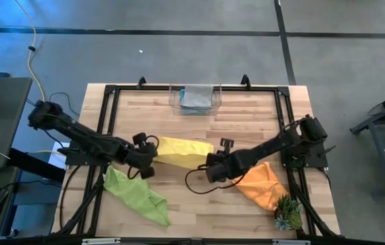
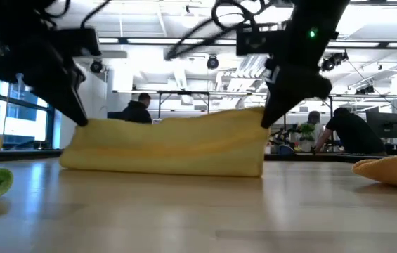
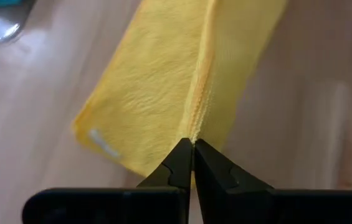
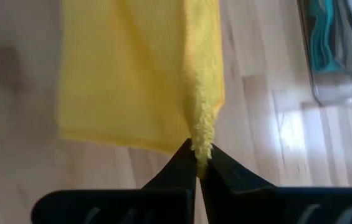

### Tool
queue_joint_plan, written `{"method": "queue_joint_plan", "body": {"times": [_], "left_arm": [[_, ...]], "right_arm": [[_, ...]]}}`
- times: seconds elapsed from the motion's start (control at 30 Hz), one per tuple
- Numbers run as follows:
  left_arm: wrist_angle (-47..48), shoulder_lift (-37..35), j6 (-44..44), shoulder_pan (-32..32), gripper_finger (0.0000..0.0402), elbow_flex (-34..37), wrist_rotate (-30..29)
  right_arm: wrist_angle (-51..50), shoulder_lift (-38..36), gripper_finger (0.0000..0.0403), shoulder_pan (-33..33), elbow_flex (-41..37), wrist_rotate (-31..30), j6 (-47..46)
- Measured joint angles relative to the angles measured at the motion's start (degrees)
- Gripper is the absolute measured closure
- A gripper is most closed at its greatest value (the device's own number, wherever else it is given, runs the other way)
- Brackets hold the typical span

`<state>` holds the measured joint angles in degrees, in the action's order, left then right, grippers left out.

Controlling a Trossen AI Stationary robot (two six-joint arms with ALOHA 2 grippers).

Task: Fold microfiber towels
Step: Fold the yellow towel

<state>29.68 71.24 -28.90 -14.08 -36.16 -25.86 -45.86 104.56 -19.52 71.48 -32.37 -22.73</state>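
Wooden counter [image 1: 199, 119], yellow towel [image 1: 185, 152] stretched at its middle between both arms.
Left fingers [image 3: 192, 160] and right fingers [image 4: 197, 163] are each pinched tight on one end of the towel; its long axis runs from one gripper to the other, both equally near.

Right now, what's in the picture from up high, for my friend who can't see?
Two black robot arms pinch a yellow towel at its ends, the left gripper and right gripper both shut. A lime green towel and an orange towel lie nearby.
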Motion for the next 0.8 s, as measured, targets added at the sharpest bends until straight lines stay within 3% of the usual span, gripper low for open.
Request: {"method": "queue_joint_plan", "body": {"times": [0.17,0.4,0.6,0.8], "left_arm": [[0.18,-2.30,-1.36,-1.87,0.0384,-0.46,6.09],[-0.05,-2.62,-1.56,-5.42,0.0307,-0.46,15.78],[-4.58,-1.78,-0.42,-7.92,0.0239,-0.47,16.93],[-7.23,3.62,3.90,-7.67,0.0224,-0.48,15.10]], "right_arm": [[2.39,-0.10,0.0403,-2.40,0.44,2.76,2.62],[7.05,-0.10,0.0403,-6.95,0.44,4.16,5.42],[10.29,-0.10,0.0403,-9.43,0.44,4.14,5.70],[12.33,-0.10,0.0403,-10.54,0.44,4.14,6.94]]}}
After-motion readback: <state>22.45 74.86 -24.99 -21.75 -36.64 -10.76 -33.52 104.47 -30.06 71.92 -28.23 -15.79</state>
